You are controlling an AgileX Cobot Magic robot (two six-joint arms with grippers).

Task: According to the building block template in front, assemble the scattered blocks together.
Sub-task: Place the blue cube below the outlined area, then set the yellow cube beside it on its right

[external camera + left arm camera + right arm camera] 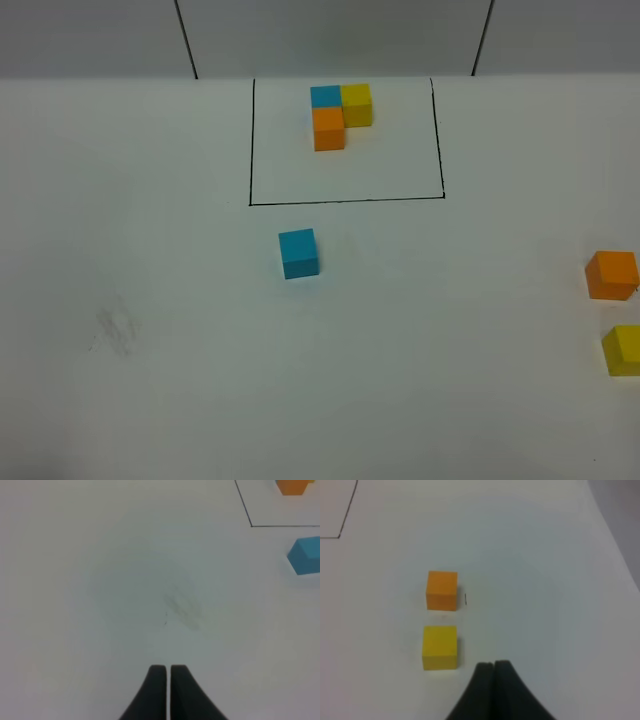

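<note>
The building block template (338,114) sits inside a thin black drawn rectangle (346,201) at the back of the white table: sky-blue and yellow cubes side by side, an orange cube in front of the sky-blue one. A loose sky-blue cube (298,253) lies just in front of the frame; it also shows in the left wrist view (306,555). A loose orange cube (611,275) and a loose yellow cube (623,350) lie at the right edge, also in the right wrist view: orange (442,590), yellow (440,647). My left gripper (167,671) is shut and empty. My right gripper (493,667) is shut and empty high above the table.
A faint grey smudge (112,328) marks the table at the left, ahead of the left gripper (182,606). The table's back edge meets a grey wall (330,40) with two dark vertical lines. The table's right edge (615,545) shows in the right wrist view.
</note>
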